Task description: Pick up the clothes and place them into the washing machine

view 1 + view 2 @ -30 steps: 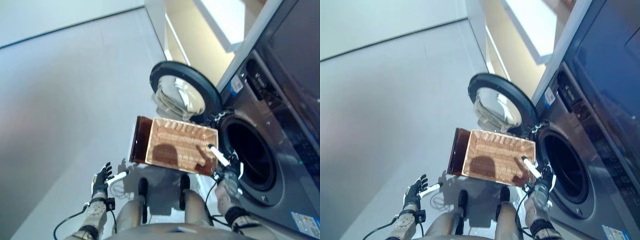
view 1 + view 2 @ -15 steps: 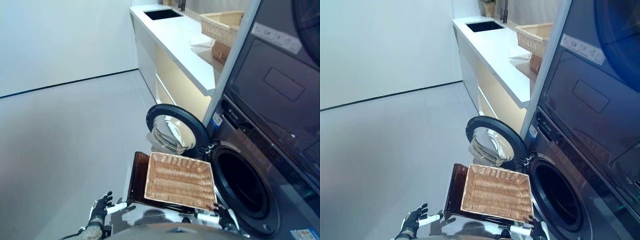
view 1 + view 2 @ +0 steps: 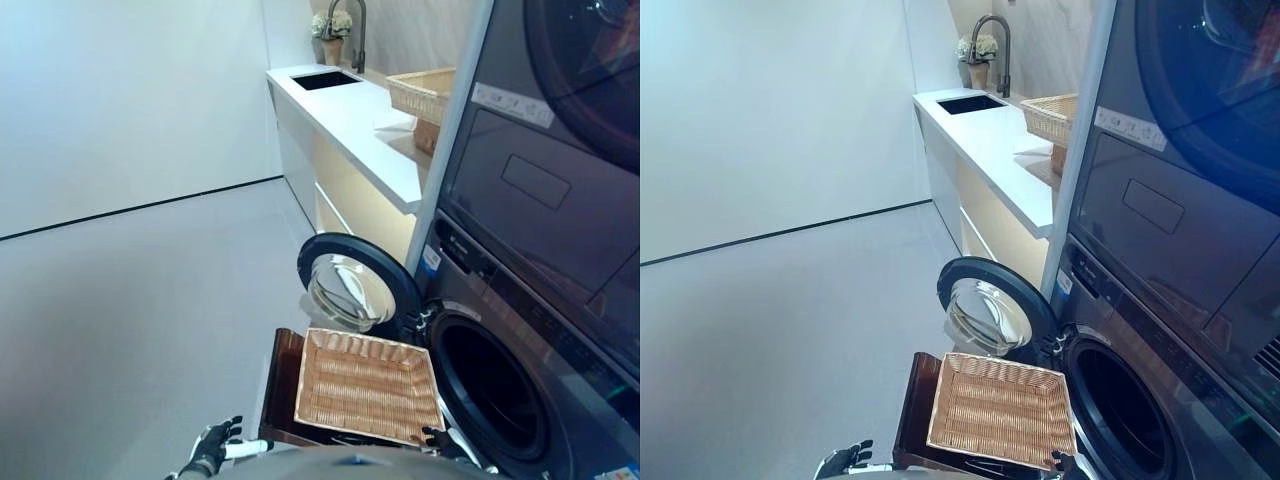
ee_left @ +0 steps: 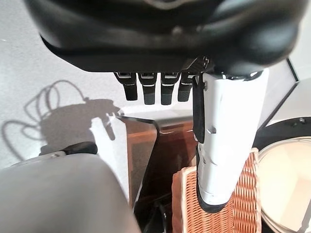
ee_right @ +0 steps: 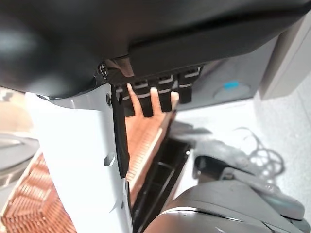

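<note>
The shallow wicker basket [image 3: 368, 385] rests on the low dark brown box [image 3: 279, 393] beside the washing machine [image 3: 520, 330]. Its inside shows bare wicker. The machine's round door [image 3: 355, 290] stands open behind the basket, and the drum opening [image 3: 492, 402] is dark. My left hand [image 3: 214, 448] hangs low, left of the box, open and empty, as its wrist view [image 4: 160, 39] shows. My right hand [image 3: 443, 443] hangs by the basket's near right corner, in front of the drum. It is open and empty in its wrist view [image 5: 146, 34].
A second dark appliance [image 3: 560, 150] is stacked above the washer. A white counter [image 3: 350, 115] with a sink [image 3: 327, 80], a tap and another wicker basket [image 3: 422, 95] runs along the back. Grey floor [image 3: 140, 300] spreads to the left.
The camera has tilted upward, so the counter and upper appliance have come into view and both hands sit lower in the picture. The basket and door have not moved.
</note>
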Available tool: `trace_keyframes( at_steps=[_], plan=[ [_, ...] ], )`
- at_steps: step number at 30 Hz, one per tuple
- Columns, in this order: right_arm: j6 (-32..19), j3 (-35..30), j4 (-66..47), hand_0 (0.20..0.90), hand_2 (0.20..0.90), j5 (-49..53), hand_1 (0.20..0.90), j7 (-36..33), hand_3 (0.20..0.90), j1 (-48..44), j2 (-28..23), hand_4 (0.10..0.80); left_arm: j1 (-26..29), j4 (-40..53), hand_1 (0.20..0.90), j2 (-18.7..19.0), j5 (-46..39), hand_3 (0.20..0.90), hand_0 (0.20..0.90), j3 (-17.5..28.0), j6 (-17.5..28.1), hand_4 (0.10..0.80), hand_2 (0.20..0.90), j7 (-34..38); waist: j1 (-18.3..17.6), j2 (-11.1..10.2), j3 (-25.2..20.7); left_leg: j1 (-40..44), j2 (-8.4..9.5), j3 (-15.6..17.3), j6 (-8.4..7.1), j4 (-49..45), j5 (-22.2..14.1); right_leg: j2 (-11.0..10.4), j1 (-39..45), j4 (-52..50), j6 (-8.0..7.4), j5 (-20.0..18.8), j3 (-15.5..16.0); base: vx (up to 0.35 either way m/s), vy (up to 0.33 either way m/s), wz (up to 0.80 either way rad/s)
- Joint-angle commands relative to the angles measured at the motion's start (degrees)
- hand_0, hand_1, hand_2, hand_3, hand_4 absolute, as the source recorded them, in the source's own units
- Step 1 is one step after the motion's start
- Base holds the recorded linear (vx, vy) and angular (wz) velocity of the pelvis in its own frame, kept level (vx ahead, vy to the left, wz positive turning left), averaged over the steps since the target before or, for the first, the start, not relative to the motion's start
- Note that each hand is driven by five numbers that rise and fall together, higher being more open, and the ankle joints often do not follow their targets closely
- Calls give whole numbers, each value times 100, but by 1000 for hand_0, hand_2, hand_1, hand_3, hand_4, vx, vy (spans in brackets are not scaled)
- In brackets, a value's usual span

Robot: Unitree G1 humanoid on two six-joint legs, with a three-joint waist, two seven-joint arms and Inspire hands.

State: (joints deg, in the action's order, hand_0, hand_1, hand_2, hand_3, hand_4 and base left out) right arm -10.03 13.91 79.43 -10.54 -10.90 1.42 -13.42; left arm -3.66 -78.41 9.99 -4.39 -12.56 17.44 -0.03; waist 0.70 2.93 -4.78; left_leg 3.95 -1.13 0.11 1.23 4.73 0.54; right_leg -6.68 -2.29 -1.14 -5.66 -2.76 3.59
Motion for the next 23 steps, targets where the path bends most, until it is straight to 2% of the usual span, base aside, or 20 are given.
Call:
trace_keyframes(
  at_steps=[1, 9, 23],
  plan=[
    [21, 299, 274, 900, 900, -89, 900, 116, 900, -132, -23, 800, 258, -124, 900, -19, 28, 900, 900, -6, 138, 800, 900, -78, 33, -308, -108, 41, 183, 128, -259, -99, -303, -162, 168, 76, -140, 2, -239, 0, 0, 0],
    [124, 273, 411, 900, 900, -108, 900, 169, 900, -220, -55, 800, 388, -246, 900, -160, 292, 900, 900, -186, -73, 800, 900, -142, -1, -240, -128, 70, 166, 112, -261, -85, -301, -153, 180, 69, -121, 33, -236, 0, 0, 0],
    [184, 193, 647, 900, 900, -99, 900, 239, 900, -203, -168, 800, 362, -115, 900, -287, 275, 900, 900, -218, -119, 800, 900, -166, 9, -173, -161, 98, 144, 42, -270, -81, -326, -135, 255, 76, -91, 84, -163, 0, -1, 1]
  ],
)
